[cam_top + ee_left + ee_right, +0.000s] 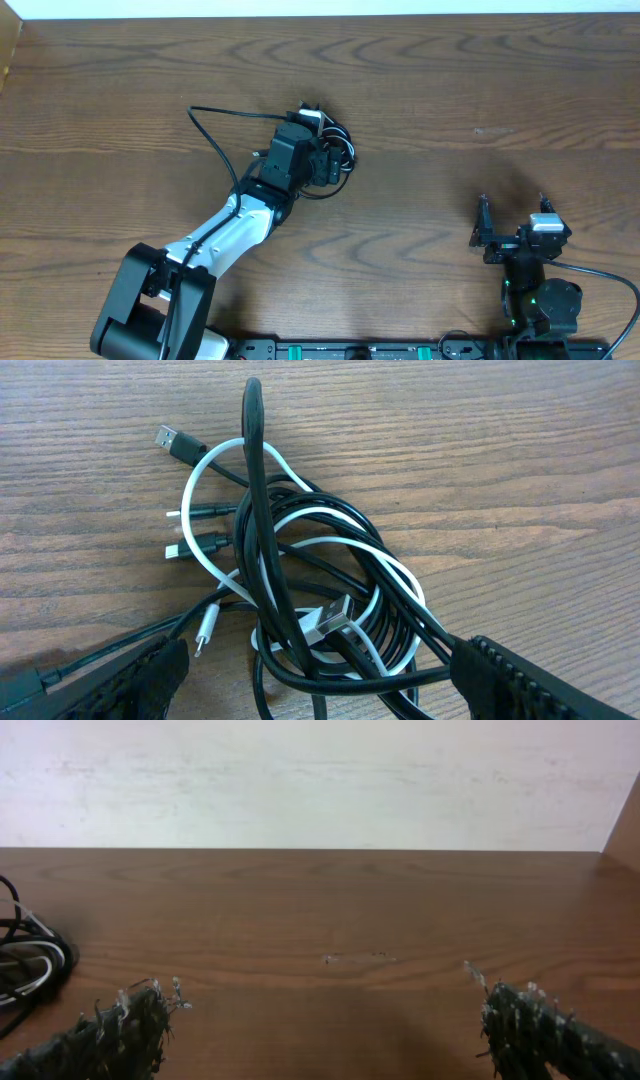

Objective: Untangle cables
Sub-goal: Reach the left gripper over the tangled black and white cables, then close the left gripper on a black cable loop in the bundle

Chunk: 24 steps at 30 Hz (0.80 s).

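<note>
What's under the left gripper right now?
The cable tangle: black cords looped with one white cord, plugs poking out left. Overhead, the left gripper covers most of it.

Tangled thin cables [300, 590]: mostly glossy black; one white cord [200, 475] loops through them.
Small plug ends [205, 630]: silver metal tips; the USB plug [180, 445] has a black body.
Wooden table top [450, 80]: mid to dark brown with wavy, darker grain lines.
Left arm's long link [235, 228]: white shell, black joints.
Left gripper's ribbed fingers [520, 680]: black.
Right gripper's rough fingers [120, 1030]: black with pale flecks along the edges.
Right arm's body [545, 300]: black, with a pale grey block at the wrist and a small green light.
Back wall [300, 780]: off-white, faintly mottled.
</note>
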Each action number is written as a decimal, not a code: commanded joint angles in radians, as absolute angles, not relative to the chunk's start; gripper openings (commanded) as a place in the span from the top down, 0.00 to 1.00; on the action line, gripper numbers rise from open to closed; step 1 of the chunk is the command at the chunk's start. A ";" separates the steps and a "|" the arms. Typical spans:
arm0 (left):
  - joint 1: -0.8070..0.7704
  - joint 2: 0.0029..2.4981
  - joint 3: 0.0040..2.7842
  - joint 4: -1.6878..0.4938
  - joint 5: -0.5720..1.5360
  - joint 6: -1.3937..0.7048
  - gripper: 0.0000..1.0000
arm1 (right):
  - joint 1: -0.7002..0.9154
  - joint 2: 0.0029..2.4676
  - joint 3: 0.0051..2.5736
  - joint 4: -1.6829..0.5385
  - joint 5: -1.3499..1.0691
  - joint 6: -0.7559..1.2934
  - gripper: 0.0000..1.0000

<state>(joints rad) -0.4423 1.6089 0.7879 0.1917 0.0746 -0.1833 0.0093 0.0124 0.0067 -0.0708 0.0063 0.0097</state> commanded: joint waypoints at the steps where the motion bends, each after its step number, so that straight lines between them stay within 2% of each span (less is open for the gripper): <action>1: -0.443 1.615 0.811 0.197 0.059 -0.181 0.11 | 0.001 0.006 0.006 -0.076 0.001 -0.006 0.01; 24: -0.443 1.614 0.811 0.189 0.059 -0.181 0.10 | 0.001 0.006 0.006 -0.076 0.001 -0.006 0.01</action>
<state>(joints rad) -0.4423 1.6089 0.7879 0.1902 0.0719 -0.1833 0.0093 0.0124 0.0067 -0.0708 0.0063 0.0097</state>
